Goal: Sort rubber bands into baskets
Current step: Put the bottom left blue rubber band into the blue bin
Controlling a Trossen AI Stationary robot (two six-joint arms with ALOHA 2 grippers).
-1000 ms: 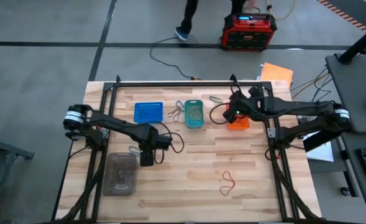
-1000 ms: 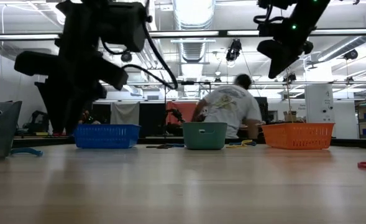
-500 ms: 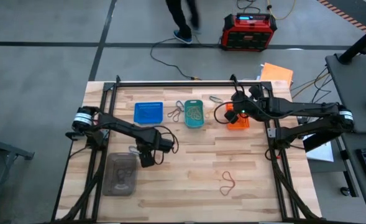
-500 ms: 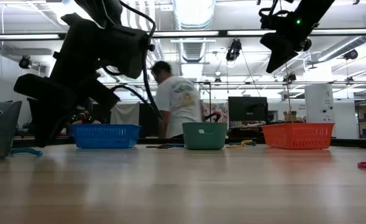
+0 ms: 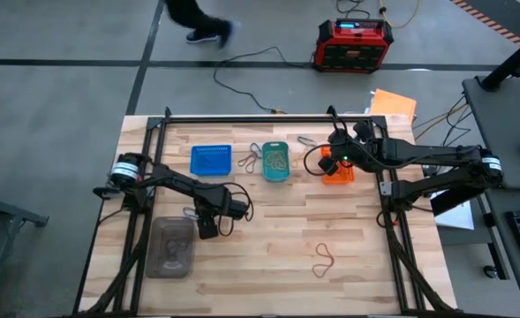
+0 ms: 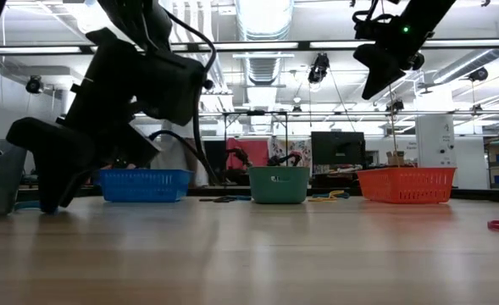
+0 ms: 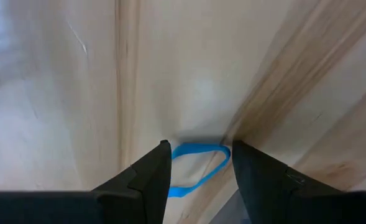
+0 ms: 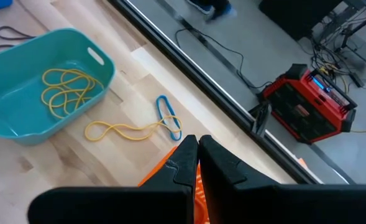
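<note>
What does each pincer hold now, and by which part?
Nothing. The left pincer is open around a blue rubber band; the right pincer is shut, empty, above the orange basket.

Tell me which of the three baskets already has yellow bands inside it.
The teal basket, the middle one of the row: a tangle of yellow bands lies inside it.
</note>
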